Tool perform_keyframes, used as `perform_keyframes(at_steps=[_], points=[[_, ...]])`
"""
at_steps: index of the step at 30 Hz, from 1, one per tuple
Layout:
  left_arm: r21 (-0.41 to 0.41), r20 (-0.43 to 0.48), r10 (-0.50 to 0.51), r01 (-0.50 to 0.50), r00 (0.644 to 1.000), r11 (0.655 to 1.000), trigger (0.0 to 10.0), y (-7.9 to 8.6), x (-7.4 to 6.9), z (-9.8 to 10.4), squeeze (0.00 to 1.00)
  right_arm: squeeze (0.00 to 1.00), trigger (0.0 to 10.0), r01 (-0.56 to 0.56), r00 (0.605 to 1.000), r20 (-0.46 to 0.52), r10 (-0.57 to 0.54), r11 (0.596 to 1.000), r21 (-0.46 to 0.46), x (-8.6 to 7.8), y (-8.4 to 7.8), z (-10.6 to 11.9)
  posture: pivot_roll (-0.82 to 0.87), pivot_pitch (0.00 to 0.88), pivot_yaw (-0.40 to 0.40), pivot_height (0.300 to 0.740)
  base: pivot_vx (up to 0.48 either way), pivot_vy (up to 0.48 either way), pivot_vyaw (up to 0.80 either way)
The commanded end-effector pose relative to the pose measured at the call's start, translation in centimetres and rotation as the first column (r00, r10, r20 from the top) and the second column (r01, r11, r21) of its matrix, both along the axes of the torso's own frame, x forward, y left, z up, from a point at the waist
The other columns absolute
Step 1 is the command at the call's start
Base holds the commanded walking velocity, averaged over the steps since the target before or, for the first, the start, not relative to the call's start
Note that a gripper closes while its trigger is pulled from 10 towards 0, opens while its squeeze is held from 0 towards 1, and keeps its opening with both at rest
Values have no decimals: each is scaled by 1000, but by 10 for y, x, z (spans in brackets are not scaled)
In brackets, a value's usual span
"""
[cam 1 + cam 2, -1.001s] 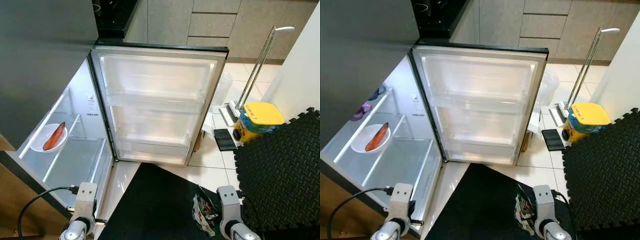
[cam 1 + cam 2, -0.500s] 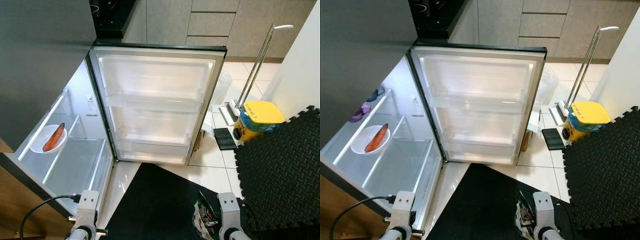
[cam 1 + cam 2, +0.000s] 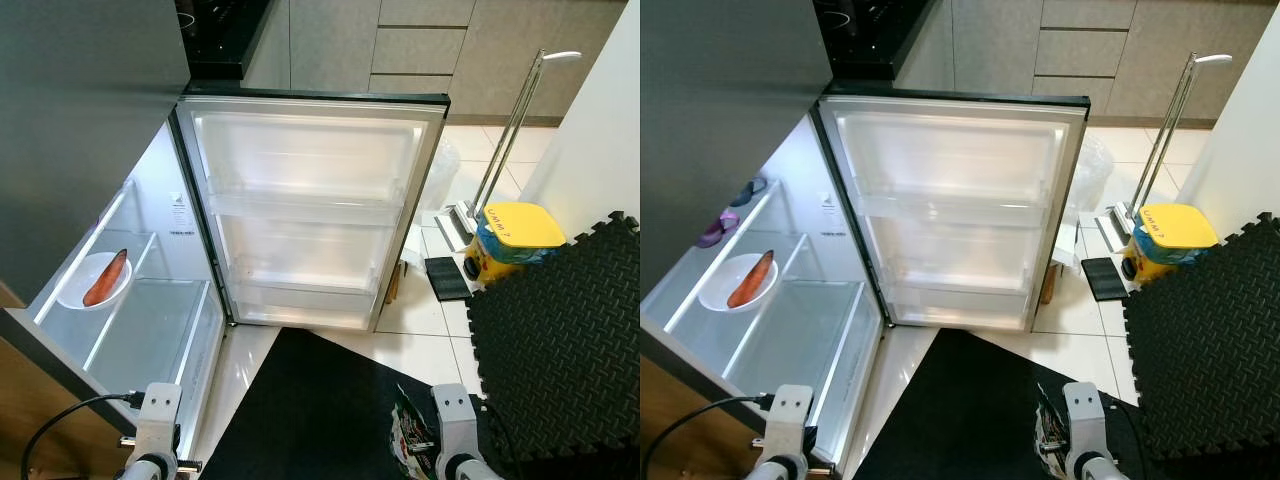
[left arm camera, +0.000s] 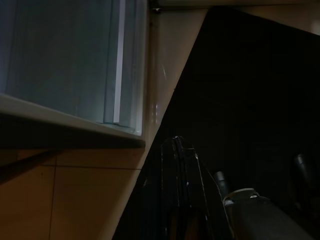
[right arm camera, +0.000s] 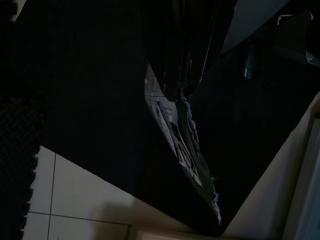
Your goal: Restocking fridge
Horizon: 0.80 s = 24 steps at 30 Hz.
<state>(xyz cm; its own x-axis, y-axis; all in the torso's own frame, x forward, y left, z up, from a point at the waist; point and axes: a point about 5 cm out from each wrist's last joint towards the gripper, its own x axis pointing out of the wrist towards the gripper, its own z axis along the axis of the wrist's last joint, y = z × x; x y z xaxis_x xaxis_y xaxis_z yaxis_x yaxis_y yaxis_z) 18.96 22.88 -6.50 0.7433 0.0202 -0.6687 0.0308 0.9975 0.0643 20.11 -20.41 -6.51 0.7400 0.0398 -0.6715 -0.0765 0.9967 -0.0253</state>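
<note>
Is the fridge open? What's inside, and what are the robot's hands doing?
Fridge door: wide open, its shelves bare.
Plate: on a fridge shelf, holding an orange-red piece of food.
Right gripper: shut on a packet.
Left gripper: hanging low, holding nothing.

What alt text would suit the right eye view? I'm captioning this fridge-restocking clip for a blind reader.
An open fridge door with bare white shelves faces the camera; inside the fridge, on a glass shelf, a white plate holds an orange sausage-like item. Low in the frame, the right gripper holds a printed packet over a black mat; a yellow mop bucket stands on the tiles.
</note>
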Motion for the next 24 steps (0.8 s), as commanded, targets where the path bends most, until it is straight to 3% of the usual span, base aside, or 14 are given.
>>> perform_keyframes(at_steps=[1,4,8,10,24], points=[[3,-17,-6,6,1000,1000,10000,-2,-1,-2,0,0,10000,8,1000,-2,-8,1000,-10,0,-3,0,-150,47,18,740,0,0,0],[0,-13,-6,6,1000,1000,10000,-7,3,-1,0,0,10000,9,1000,-5,-9,1000,-11,-1,-4,0,-150,47,18,740,0,-270,0],[-1,1,-37,37,999,999,10000,-31,6,-4,0,0,10000,8,1000,-18,-8,1000,-17,-5,-4,-2,-149,58,21,740,0,-480,0],[-3,1,-36,36,999,999,10000,-32,5,-4,0,0,10000,9,1000,-18,-9,1000,-17,-5,-4,-2,-149,58,21,740,0,-480,0],[-13,-6,-5,5,1000,1000,10000,-37,-2,-9,0,0,10000,12,999,-32,-13,1000,-12,-13,0,-7,-156,94,32,740,0,0,0]])
